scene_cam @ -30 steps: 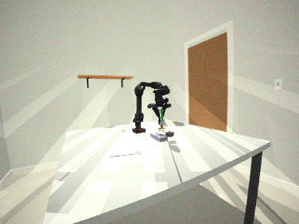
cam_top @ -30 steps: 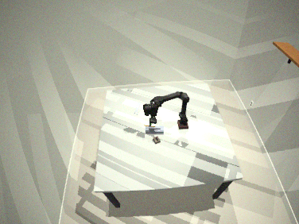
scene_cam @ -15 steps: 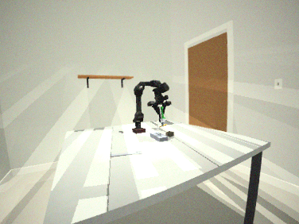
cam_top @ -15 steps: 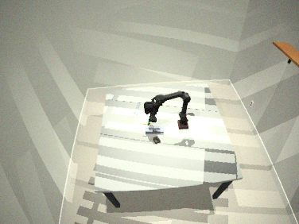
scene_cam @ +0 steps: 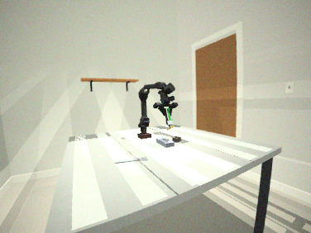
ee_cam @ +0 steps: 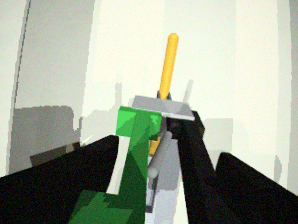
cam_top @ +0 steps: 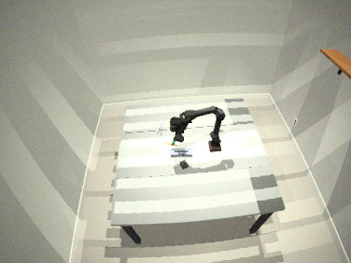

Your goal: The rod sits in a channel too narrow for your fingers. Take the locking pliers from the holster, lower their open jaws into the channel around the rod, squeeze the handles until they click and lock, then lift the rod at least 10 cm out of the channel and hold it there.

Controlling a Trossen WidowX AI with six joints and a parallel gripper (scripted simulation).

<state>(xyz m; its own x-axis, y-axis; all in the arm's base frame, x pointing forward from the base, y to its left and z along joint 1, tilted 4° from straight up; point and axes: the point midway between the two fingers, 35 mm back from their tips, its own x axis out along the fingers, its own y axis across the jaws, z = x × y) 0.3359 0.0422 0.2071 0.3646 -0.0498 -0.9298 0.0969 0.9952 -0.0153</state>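
My gripper point(cam_top: 175, 139) point(scene_cam: 169, 108) point(ee_cam: 168, 153) is shut on the green-handled locking pliers point(cam_top: 174, 141) point(scene_cam: 169, 115) point(ee_cam: 135, 155), which hang jaws down. The yellow rod point(cam_top: 170, 144) point(scene_cam: 170, 127) point(ee_cam: 170, 65) sits across the pliers' grey jaws and sticks out past them. Rod and pliers are in the air, clear of the grey channel block point(cam_top: 181, 152) point(scene_cam: 165, 142). The exact height and whether the handles are locked cannot be told. The small dark holster point(cam_top: 184, 164) point(scene_cam: 177, 139) point(ee_cam: 47, 156) stands on the table near the block, without the pliers.
The arm's dark red base point(cam_top: 215, 146) point(scene_cam: 144, 135) stands on the table point(cam_top: 187, 196) point(scene_cam: 223, 165), to the right of the block in the top view. Striped light and shadows cross the tabletop. A wooden shelf point(cam_top: 341, 61) point(scene_cam: 109, 80) is on the wall, far from the arm.
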